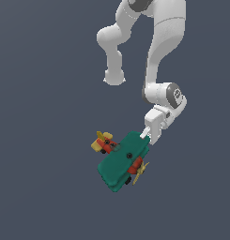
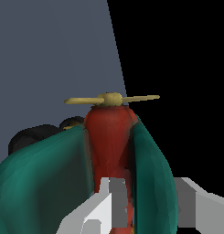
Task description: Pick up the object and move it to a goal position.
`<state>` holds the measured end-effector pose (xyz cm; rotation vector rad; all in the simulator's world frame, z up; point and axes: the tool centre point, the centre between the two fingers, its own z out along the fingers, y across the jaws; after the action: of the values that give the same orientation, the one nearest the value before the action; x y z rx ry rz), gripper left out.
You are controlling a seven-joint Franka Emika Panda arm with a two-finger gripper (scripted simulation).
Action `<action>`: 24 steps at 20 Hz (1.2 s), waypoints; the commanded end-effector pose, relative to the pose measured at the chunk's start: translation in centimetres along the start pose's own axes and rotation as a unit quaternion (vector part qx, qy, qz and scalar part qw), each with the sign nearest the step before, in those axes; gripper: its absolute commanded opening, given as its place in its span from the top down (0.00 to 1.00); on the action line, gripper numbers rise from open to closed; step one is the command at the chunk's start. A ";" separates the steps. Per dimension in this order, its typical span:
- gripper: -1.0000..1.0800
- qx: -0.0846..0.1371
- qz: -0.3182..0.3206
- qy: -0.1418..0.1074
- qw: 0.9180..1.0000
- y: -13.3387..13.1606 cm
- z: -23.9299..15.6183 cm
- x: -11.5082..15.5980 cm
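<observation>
The object, a toy biplane (image 1: pixel 122 162), has broad teal stacked wings, a red body, a yellow tail (image 1: pixel 101 141) and a yellow propeller (image 1: pixel 140 170). It lies tilted just below the arm's wrist in the exterior view. My gripper (image 1: pixel 146 135) is at the edge of the wings nearest the arm. In the wrist view the propeller (image 2: pixel 111 98) points away from the camera, with the red body (image 2: pixel 109 137) behind it. One teal wing (image 2: pixel 152 176) sits between my two pale fingers (image 2: pixel 103 210), and the gripper (image 2: pixel 147 210) is shut on it.
A plain grey-blue floor (image 1: pixel 41 140) lies all around the plane. The white arm (image 1: pixel 158 51) rises above the gripper in the exterior view. In the wrist view the floor ends at a black area (image 2: pixel 186 68).
</observation>
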<state>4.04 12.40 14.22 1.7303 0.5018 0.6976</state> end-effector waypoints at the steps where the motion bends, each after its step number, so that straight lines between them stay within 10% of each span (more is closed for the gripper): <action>1: 1.00 0.000 0.000 0.000 1.000 0.0 0.0 0.0; 24: 1.00 0.000 0.001 0.000 1.000 -0.2 -6.0 7.0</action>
<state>4.96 21.08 16.14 1.7322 0.5042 0.6947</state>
